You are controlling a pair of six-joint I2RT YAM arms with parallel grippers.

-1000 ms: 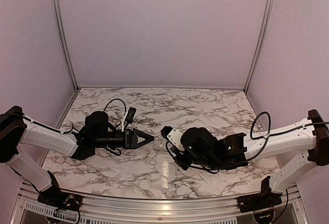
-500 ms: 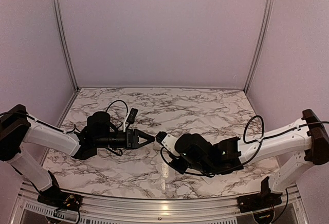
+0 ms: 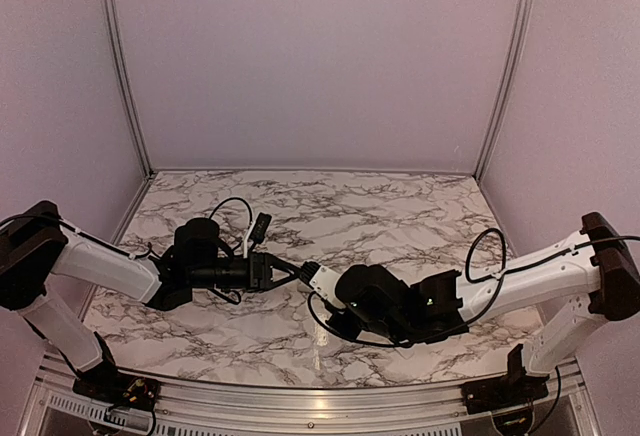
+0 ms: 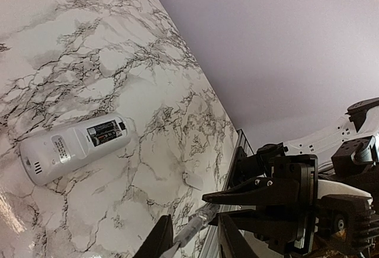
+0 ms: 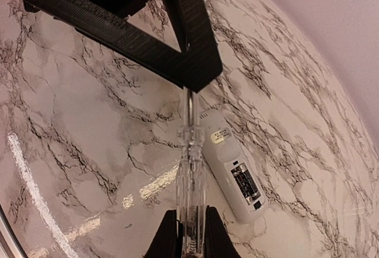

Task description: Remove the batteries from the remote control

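Your marble-patterned table (image 3: 400, 216) is glossy, white with grey veins. The remote control (image 4: 71, 147) lies flat on it, a smooth white bar with rounded ends. Its dark recess faces up, and the batteries (image 4: 105, 132) appear to sit inside. A small flat white cover piece (image 4: 193, 180) rests apart from it.

Your right gripper (image 5: 190, 212) pinches the handle of a clear stick (image 5: 190, 169) with a thin metal shaft, well above the table. Your left gripper (image 3: 288, 273), black and wedge-shaped, has its fingers narrowed around the shaft's far end. Whether they actually clamp it, you cannot tell.

A second ago the two grippers were apart. Both arms have since reached inward, and now they meet at the stick.
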